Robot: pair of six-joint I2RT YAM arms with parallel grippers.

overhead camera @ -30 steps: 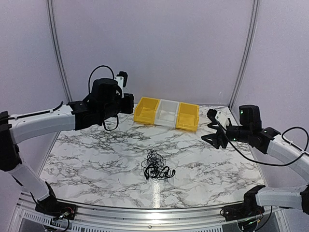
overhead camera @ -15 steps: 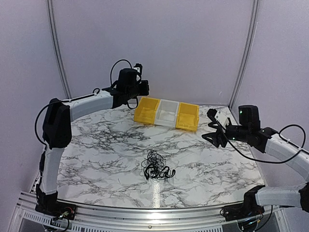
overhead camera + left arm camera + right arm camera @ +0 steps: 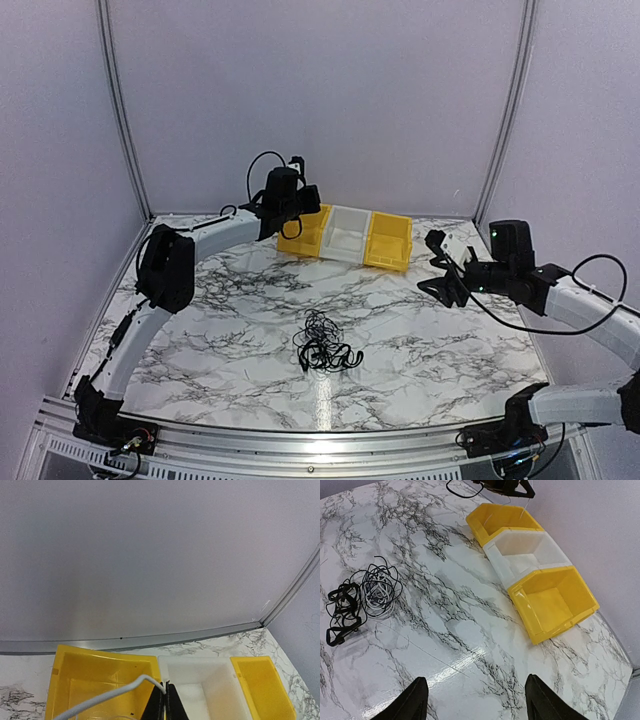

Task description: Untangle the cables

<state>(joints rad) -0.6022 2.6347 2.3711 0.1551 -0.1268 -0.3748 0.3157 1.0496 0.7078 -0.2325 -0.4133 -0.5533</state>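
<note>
The cables (image 3: 325, 345) lie in a loose knot at the middle of the marble table, mostly black with a whitish loop; they also show in the right wrist view (image 3: 362, 595). My left gripper (image 3: 300, 205) is stretched to the back, above the left yellow bin (image 3: 303, 230). In the left wrist view its jaws (image 3: 166, 687) are shut on the end of a whitish cable (image 3: 105, 695), which hangs toward that bin (image 3: 90, 680). My right gripper (image 3: 440, 275) is open and empty above the table's right side, far from the knot; its own view shows it too (image 3: 474, 690).
Three bins stand in a row at the back: the left yellow one, a white bin (image 3: 347, 232) and a right yellow bin (image 3: 388, 240). The grey back wall is close behind them. The white bin (image 3: 200, 680) lies just right of my left jaws.
My left arm has reached back and down to the bins, carrying the whitish cable. The right arm and the knot have barely moved.
</note>
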